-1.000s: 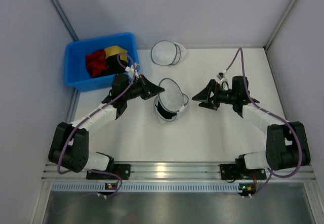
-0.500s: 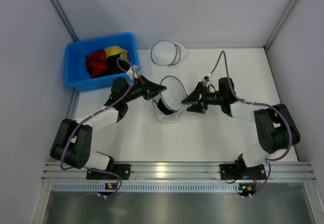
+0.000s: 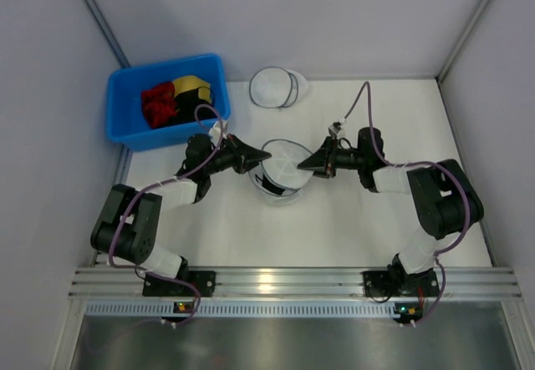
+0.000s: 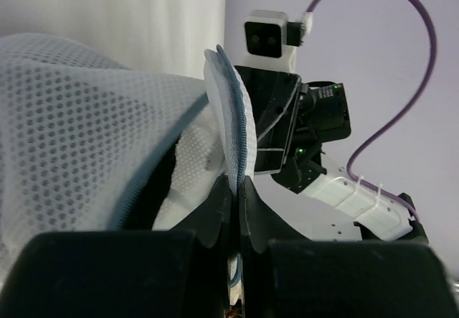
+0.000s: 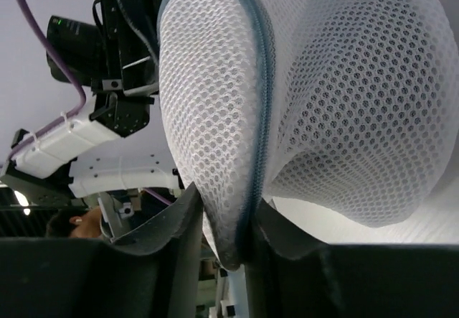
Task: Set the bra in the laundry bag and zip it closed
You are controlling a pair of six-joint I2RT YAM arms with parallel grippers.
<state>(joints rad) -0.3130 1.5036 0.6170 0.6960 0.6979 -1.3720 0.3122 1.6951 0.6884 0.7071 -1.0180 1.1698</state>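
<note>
**Top view:** Two arms meet over the laundry bag [image 3: 282, 163] at mid-table. The left gripper [image 3: 252, 154] sits on its rim at 9 o'clock and the right gripper [image 3: 306, 163] at 3 o'clock. The upper mesh half lies nearly flat over the lower one. A dark patch at the bag's 7 o'clock edge is probably the bra [image 3: 266, 185], already inside. A blue bin [image 3: 163, 139] at 10 o'clock holds a red garment [image 3: 157, 107] and a yellow-and-black garment [image 3: 191, 88]. A second mesh case [image 3: 272, 86] lies at 12 o'clock.

**Left wrist:** The left gripper's [image 4: 235, 189] fingers are pressed narrow on the upright edge of the mesh flap. A dark gap under the mesh at 8 o'clock cannot be identified.

**Right wrist:** The right gripper [image 5: 226, 239] pinches the dark-piped hoop of the bag [image 5: 344, 103], with the mesh bulging away toward 2 o'clock.

Loading looks finished, and the step in hand appears to be bringing the halves together. The next move calls for one gripper to steady the rim while the other finds the zip pull, which no view shows.
</note>
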